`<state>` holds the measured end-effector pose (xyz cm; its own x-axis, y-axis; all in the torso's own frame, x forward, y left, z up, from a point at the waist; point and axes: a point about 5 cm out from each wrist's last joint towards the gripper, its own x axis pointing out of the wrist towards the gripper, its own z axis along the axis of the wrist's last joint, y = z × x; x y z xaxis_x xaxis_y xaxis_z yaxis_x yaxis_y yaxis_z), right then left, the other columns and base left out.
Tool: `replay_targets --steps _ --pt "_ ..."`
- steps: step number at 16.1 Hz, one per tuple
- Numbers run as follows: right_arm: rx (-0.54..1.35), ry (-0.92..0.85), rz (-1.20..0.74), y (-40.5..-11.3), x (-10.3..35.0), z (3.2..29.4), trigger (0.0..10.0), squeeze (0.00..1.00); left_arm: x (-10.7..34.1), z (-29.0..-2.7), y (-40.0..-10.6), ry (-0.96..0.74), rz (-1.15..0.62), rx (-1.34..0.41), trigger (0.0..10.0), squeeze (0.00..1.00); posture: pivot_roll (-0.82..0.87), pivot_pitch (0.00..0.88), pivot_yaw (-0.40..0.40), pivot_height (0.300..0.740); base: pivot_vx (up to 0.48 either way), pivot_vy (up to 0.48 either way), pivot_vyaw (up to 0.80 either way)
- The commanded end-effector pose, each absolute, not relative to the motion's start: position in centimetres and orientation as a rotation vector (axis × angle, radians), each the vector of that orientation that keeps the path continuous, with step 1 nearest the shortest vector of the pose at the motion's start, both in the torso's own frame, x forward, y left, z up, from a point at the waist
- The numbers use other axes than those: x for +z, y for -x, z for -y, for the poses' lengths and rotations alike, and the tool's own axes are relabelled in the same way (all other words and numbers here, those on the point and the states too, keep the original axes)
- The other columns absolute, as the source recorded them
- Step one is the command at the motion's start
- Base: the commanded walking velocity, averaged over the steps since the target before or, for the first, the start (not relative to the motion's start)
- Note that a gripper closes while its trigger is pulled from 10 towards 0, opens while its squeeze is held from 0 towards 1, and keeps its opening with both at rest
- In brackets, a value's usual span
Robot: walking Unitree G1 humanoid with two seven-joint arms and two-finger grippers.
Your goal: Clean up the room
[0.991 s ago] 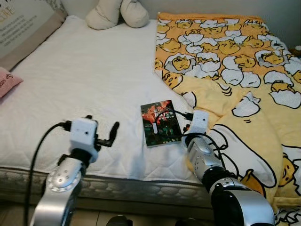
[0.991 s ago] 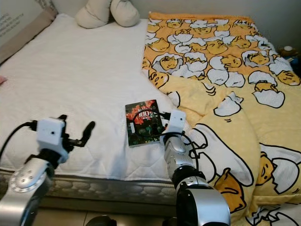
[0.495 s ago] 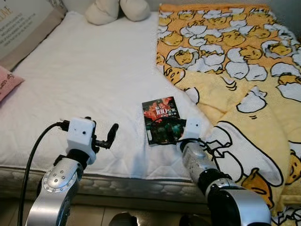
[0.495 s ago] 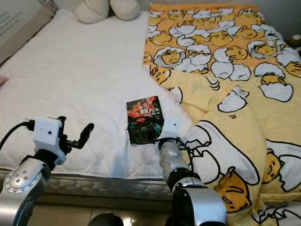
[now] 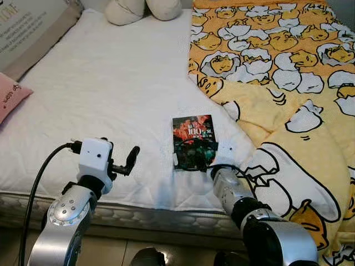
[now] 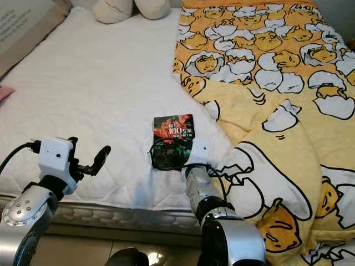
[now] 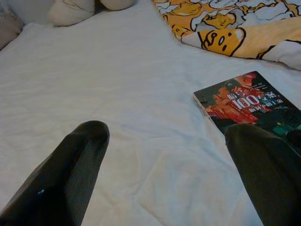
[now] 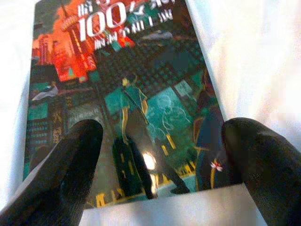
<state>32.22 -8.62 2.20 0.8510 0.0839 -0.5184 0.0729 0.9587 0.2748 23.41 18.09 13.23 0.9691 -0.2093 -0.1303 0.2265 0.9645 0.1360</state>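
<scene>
while its fingers [image 8: 70, 165] stand spread over the near end of the book [image 5: 192, 140], the right gripper [image 8: 160, 179] hovers on the bed [image 5: 111, 83] beside the blanket [image 5: 277, 83]; the left gripper [image 7: 164, 160] waits open nearby.

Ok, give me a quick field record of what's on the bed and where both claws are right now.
surface: white mattress
book: lies flat near the front edge
blanket: yellow egg-print, covers the robot's right side of the bed
plush toy: cream, at the far end
pink pillow: left edge
right claw: open, fingers over the book's near end
left claw: open, above bare mattress left of the book
</scene>
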Motion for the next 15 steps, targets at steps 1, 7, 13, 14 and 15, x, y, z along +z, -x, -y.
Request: replay_targets --steps 1,7,13,14,15 --pt "-0.001 -0.334 -0.626 -31.1 0.9 8.2 10.0 0.00 13.6 -18.4 -23.3 -0.165 -0.118 -0.221 10.0 0.00 0.28 0.123 0.118 0.727 0.000 0.000 0.00" --pt "-0.072 -0.628 -0.712 -30.1 -0.2 8.5 0.0 0.00 13.6 -18.3 -23.5 -0.171 -0.125 -0.231 10.0 0.00 0.28 0.125 0.126 0.727 0.000 0.000 0.00" --pt "-0.022 -0.687 -0.674 -30.4 0.2 8.0 0.0 0.00 13.7 -18.3 -23.8 -0.175 -0.125 -0.240 10.0 0.00 0.27 0.128 0.138 0.727 0.000 0.000 0.00" --pt "-0.005 -0.668 -0.662 -30.6 0.4 7.9 0.0 0.00 13.7 -18.3 -23.9 -0.176 -0.125 -0.242 10.0 0.00 0.27 0.127 0.140 0.727 0.000 0.000 0.00" --pt "0.021 -0.655 -0.646 -30.8 0.7 7.6 0.0 0.00 13.7 -18.3 -24.0 -0.177 -0.126 -0.243 10.0 0.00 0.26 0.125 0.142 0.727 0.000 0.000 0.00"
